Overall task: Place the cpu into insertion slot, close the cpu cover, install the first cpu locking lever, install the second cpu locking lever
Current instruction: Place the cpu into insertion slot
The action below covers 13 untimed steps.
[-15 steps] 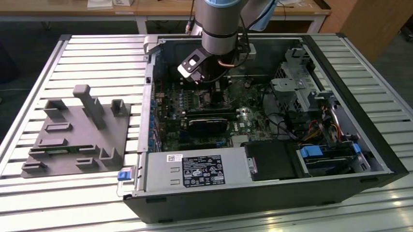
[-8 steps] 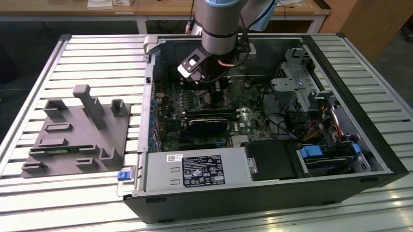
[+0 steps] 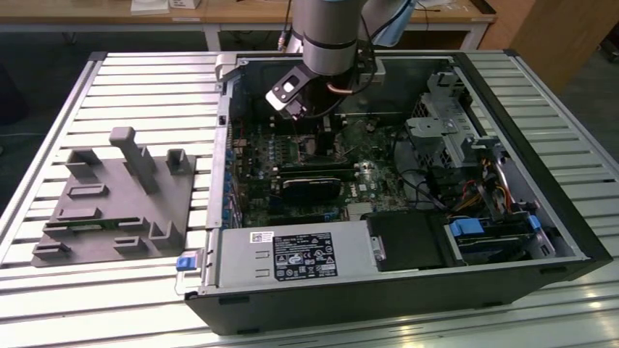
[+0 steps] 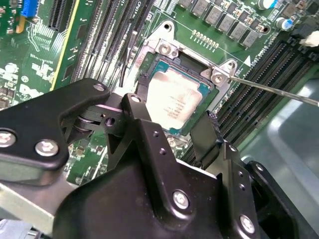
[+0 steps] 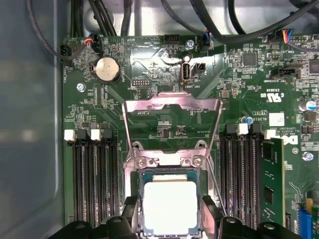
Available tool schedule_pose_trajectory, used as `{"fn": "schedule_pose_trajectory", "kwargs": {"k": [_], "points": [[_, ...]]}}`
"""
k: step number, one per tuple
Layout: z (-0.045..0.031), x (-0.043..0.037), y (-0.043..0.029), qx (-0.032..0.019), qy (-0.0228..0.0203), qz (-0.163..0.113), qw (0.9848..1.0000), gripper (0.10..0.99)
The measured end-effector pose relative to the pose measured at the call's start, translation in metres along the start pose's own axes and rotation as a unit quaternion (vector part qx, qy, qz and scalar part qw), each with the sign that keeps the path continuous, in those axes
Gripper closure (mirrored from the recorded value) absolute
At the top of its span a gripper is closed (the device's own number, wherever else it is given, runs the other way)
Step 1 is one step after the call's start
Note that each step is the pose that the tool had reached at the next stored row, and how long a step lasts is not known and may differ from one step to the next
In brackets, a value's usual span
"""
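Where the slatted metal tabletop (image 3: pixel 126 80) carries an open computer case (image 3: pixel 387 290), with a grey moulded holder (image 3: pixel 116 210) lying towards the exterior view's left of it, the arm (image 3: pixel 329 29) comes down from above. It reaches steeply into the far part of the case, with its wrist bent over the green circuit board (image 5: pixel 149 74).

In both wrist views the black jaws stand apart, one on each side of the chip (image 5: pixel 170 206) and low over the board. I cannot tell whether they touch its edges.

The silver cover (image 5: pixel 172 103), a thin frame with a square window, is swung up and open, hinged at the socket's (image 4: pixel 172 59) edge.

The chip (image 4: pixel 174 102) lies flat in the black-rimmed socket. It is square, with a pale silver-beige face, faint print and a slightly smudged sheen.

A thin metal lever (image 4: pixel 279 92) juts out sideways from the socket's corner, not latched down.
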State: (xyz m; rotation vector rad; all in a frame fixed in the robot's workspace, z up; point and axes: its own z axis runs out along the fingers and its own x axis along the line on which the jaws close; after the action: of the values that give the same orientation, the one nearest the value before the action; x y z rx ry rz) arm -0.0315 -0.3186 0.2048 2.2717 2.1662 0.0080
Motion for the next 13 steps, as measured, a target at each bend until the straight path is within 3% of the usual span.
{"fn": "schedule_pose_trajectory", "kwargs": {"k": [8,11,13], "points": [[-0.0004,0.0000,0.0000,0.0000,0.0001,0.000,1.0000,0.471],[-0.0005,0.0000,0.0000,0.0000,0.0000,0.000,1.0000,0.549],[-0.0006,0.0000,0.0000,0.0000,0.0000,0.000,1.0000,0.667]]}}
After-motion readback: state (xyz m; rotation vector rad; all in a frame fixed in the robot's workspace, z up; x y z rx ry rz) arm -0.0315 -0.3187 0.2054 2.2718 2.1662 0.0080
